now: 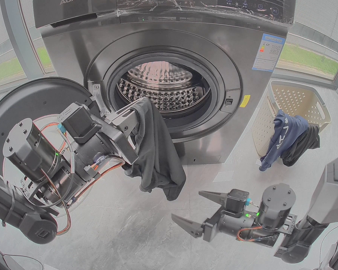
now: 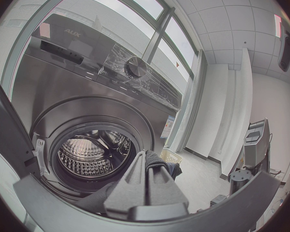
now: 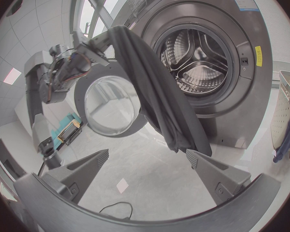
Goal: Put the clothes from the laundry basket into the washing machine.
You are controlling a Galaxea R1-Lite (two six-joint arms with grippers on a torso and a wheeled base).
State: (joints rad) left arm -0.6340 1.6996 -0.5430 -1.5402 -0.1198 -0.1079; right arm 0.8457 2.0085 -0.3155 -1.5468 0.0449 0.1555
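Fingers [image 2: 132, 184] of left gripper [image 1: 138, 108]: pressed together on black garment [image 1: 157, 150], which hangs below them, just short of the drum [image 1: 161, 83] mouth.
Right gripper [image 1: 187, 206]: fingers spread, empty, below that garment.
Basket [image 1: 300, 90], well apart from both: blue garment [image 1: 285, 135] and dark garment [image 1: 308, 141] over its rim.
Progress, judged: early; nothing seen in drum.
Hidden: basket bottom, drum floor.

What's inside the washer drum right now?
Only bare perforated steel and a paddle show inside the drum; no clothes seen. The black garment, held by the left gripper, hangs outside and covers part of the opening's lower edge.
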